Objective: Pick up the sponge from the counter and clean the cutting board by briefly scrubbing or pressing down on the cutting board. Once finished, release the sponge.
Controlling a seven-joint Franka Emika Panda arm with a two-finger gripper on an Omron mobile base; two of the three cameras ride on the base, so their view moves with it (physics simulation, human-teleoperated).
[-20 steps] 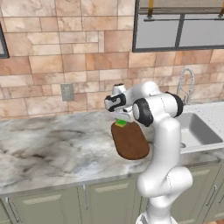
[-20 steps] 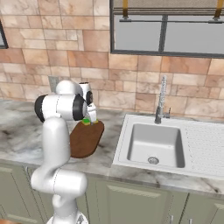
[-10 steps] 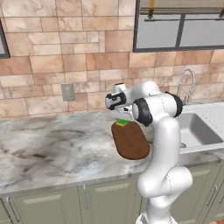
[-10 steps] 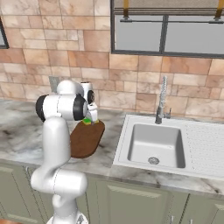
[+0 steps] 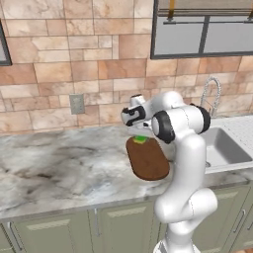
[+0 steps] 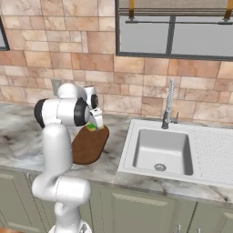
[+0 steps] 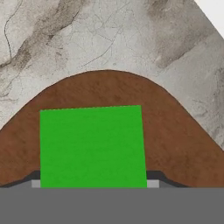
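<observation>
The green sponge (image 5: pixel 141 140) (image 6: pixel 92 127) rests on the far rounded end of the dark reddish-brown cutting board (image 5: pixel 148 160) (image 6: pixel 88 145). The board lies on the marbled counter (image 5: pixel 59 168), just left of the sink. My gripper (image 5: pixel 140 135) (image 6: pixel 94 123) points down at the sponge. In the hand view the sponge (image 7: pixel 92 146) sits between the two finger tips, which lie flush against its sides, so the gripper (image 7: pixel 92 183) is shut on it. The board's curved end (image 7: pixel 175 131) and the counter (image 7: pixel 87 35) spread beyond it. The sponge's yellow layer shows beneath the green in the left base view.
A white sink basin (image 5: pixel 225 148) (image 6: pixel 161 148) with a chrome faucet (image 5: pixel 210 94) (image 6: pixel 168 104) lies right of the board. The tiled wall carries an outlet (image 5: pixel 76 104) behind the counter. Open counter stretches to the left of the board.
Almost nothing differs: the hand stays over the board's far end with the sponge, shifting only by a hair.
</observation>
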